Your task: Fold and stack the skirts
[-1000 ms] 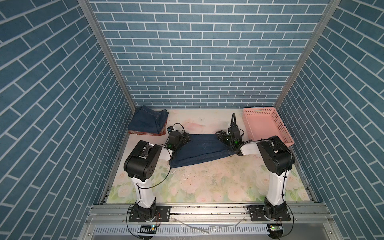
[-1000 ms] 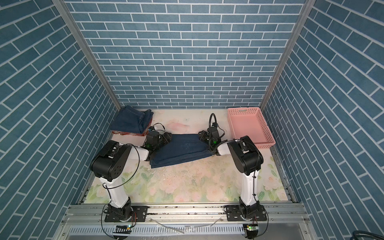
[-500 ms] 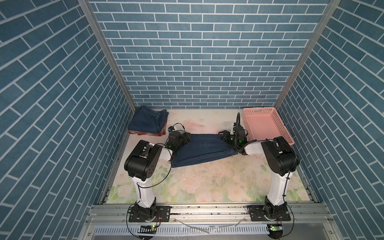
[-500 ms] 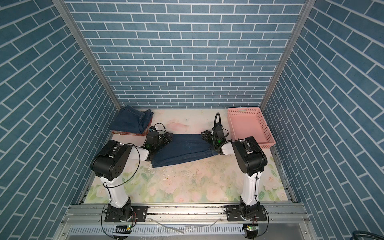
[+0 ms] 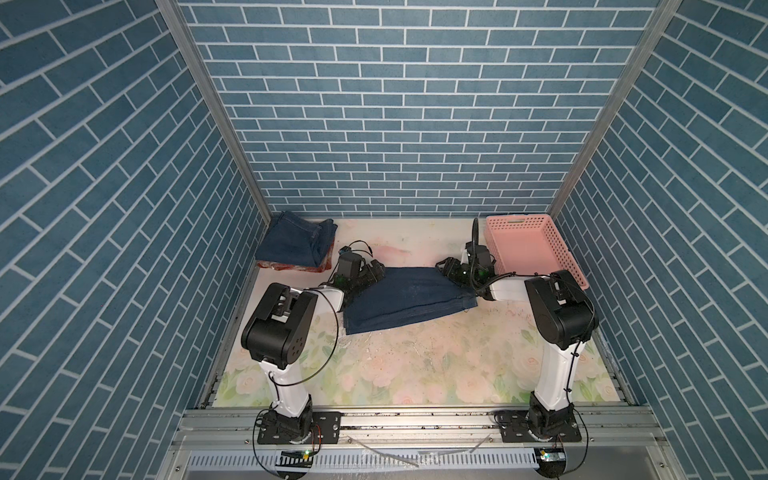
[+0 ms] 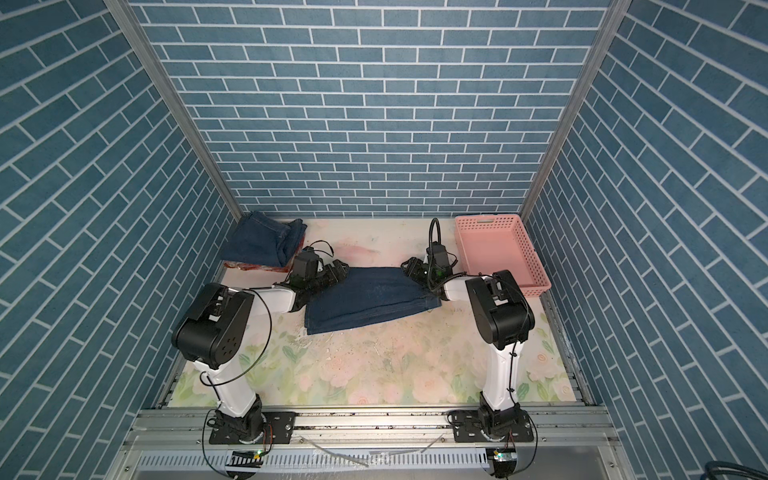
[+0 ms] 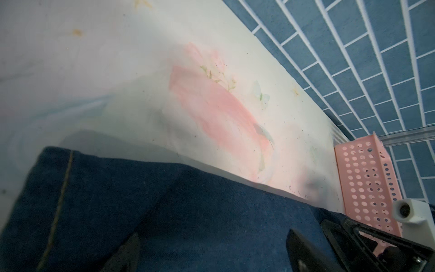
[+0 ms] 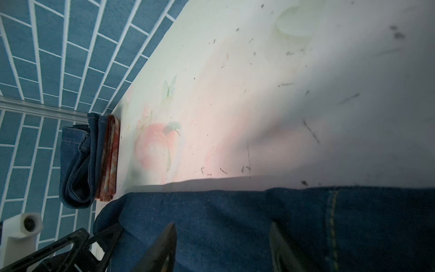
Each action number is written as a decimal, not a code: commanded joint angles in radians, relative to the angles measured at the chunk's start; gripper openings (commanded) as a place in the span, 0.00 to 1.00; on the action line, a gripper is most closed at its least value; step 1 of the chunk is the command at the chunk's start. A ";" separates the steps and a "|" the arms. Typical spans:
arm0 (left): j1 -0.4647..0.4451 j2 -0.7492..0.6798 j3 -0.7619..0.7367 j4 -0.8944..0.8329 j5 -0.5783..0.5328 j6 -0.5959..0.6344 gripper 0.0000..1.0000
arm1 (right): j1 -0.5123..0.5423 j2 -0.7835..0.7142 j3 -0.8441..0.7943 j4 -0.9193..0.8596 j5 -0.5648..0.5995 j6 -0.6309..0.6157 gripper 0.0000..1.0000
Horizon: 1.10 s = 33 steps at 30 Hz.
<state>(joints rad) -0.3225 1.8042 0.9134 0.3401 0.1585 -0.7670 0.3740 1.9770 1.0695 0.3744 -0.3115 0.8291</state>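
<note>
A dark blue denim skirt [image 5: 405, 301] [image 6: 370, 301] lies folded flat mid-table. My left gripper [image 5: 376, 270] [image 6: 338, 270] sits low at its far left corner. Its fingers stand wide open over the denim [image 7: 188, 212] in the left wrist view, gripper [image 7: 213, 235]. My right gripper [image 5: 446, 266] [image 6: 409, 266] is at the far right corner, open above the cloth [image 8: 235, 212], gripper [image 8: 223, 226]. At the back left, another folded denim skirt [image 5: 293, 243] [image 8: 75, 164] rests on the rust-red plaid skirt [image 5: 291, 267] [image 8: 109, 160].
A pink perforated basket [image 5: 559, 245] [image 7: 367, 183] stands at the back right, just beyond the right wrist. Blue brick walls close in three sides. The floral tabletop [image 5: 415, 365] stretches toward the arm bases.
Both grippers' jaws have spread wider over the skirt's far corners. The right gripper shifted slightly toward the basket. The skirt lies much as before.
</note>
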 commanded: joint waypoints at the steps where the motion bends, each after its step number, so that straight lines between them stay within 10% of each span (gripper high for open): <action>1: 0.010 -0.067 0.099 -0.250 -0.001 0.093 0.99 | -0.025 -0.038 0.094 -0.145 0.001 -0.086 0.69; 14: 0.003 -0.010 0.222 -0.270 0.068 0.209 1.00 | -0.023 -0.151 0.087 -0.234 -0.081 -0.136 0.72; 33: 0.078 0.196 0.152 -0.103 0.110 0.175 0.98 | -0.043 -0.084 0.015 -0.329 0.094 -0.221 0.68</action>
<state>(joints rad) -0.2813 1.9728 1.1099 0.2310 0.2565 -0.5629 0.3393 1.8584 1.1202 0.0727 -0.2577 0.6453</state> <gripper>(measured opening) 0.981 0.686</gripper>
